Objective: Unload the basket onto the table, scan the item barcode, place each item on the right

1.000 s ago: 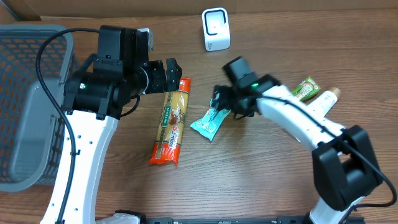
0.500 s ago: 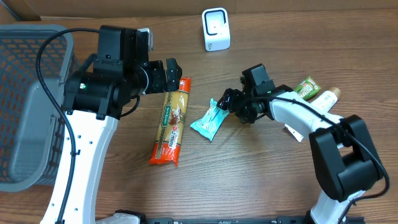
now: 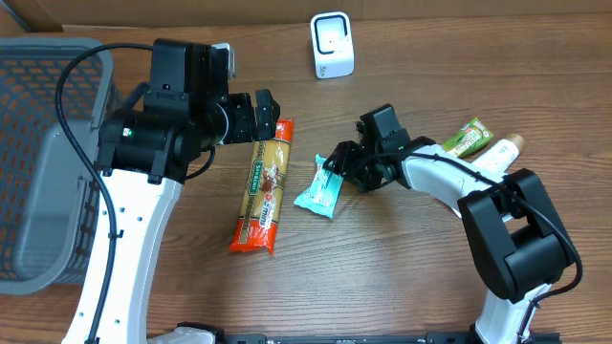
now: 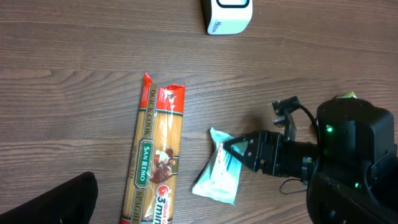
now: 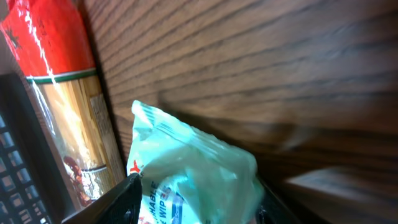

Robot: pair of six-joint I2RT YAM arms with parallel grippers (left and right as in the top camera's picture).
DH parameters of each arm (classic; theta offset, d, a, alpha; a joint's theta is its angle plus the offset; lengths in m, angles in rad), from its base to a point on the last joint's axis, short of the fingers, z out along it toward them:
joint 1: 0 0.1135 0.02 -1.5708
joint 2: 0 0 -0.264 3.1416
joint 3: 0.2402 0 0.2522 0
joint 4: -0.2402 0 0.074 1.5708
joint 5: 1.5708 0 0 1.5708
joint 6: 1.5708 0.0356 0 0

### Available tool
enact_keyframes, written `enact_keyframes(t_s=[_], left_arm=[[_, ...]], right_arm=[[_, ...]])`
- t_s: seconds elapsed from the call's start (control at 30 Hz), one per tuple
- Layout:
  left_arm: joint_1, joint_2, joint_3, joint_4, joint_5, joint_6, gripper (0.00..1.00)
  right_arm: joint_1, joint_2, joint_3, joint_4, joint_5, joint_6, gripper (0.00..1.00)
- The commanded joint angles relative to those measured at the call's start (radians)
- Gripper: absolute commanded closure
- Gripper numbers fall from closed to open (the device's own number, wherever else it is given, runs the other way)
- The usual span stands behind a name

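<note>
A long pack of San Remo spaghetti (image 3: 263, 186), clear in the middle with red ends and a green label band, lies flat on the wooden table (image 3: 382, 277), running nearly straight from the far side towards the near side with a slight lean. At the table's left edge sits a dark grey mesh basket (image 3: 29, 96), well apart from the pasta, and a strip of brown cardboard (image 3: 191, 11) runs along the far edge. Over on the right a small green packet (image 3: 467, 136) and a white tube (image 3: 497, 153) lie side by side at an angle, just beside each other.
</note>
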Motion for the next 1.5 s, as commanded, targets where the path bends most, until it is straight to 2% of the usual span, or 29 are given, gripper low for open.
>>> enact_keyframes(t_s=[0.0,0.03,0.07,0.1,0.27,0.4,0.6,0.63,0.8,0.97,1.13,1.33,1.47], left_arm=[[-0.001,0.002,0.004,0.003,0.008,-0.003,0.0],[-0.001,0.002,0.004,0.003,0.008,-0.003,0.0],[-0.001,0.002,0.004,0.003,0.008,-0.003,0.0],[-0.001,0.002,0.004,0.003,0.008,-0.003,0.01],[-0.001,0.002,0.004,0.003,0.008,-0.003,0.0],[-0.001,0.002,0.004,0.003,0.008,-0.003,0.0],[-0.001,0.002,0.004,0.003,0.008,-0.003,0.0],[-0.001,0.002,0.004,0.003,0.008,-0.003,0.0],[-0.001,0.002,0.004,0.003,0.008,-0.003,0.0],[-0.001,0.002,0.004,0.003,0.008,-0.003,0.0],[-0.001,0.002,0.004,0.003,0.008,-0.003,0.0],[-0.001,0.002,0.004,0.003,0.008,-0.003,0.0],[-0.001,0.002,0.004,0.003,0.008,-0.003,0.01]], right_arm=[[0.032,0.049,-0.022,-0.008,0.076,0.023,0.46],[0.035,0.049,-0.022,-0.006,0.082,0.023,0.53],[0.037,0.049,-0.022,-0.002,0.084,0.022,0.72],[0.037,0.049,-0.022,-0.002,0.083,0.022,0.96],[0.037,0.037,-0.02,-0.004,0.033,-0.013,0.96],[0.032,-0.053,0.0,-0.079,0.084,-0.104,0.96],[0.054,-0.241,0.155,-0.439,0.404,-0.252,0.96],[0.072,-0.261,0.204,-0.533,0.51,-0.269,0.96],[0.174,-0.253,0.296,-0.76,0.913,-0.27,0.96],[0.255,-0.153,0.296,-0.853,1.12,-0.263,0.96],[0.259,0.043,0.3,-0.913,1.281,-0.238,0.96],[0.263,0.138,0.307,-0.902,1.233,-0.237,0.96],[0.282,0.138,0.314,-0.875,1.051,-0.27,0.96]])
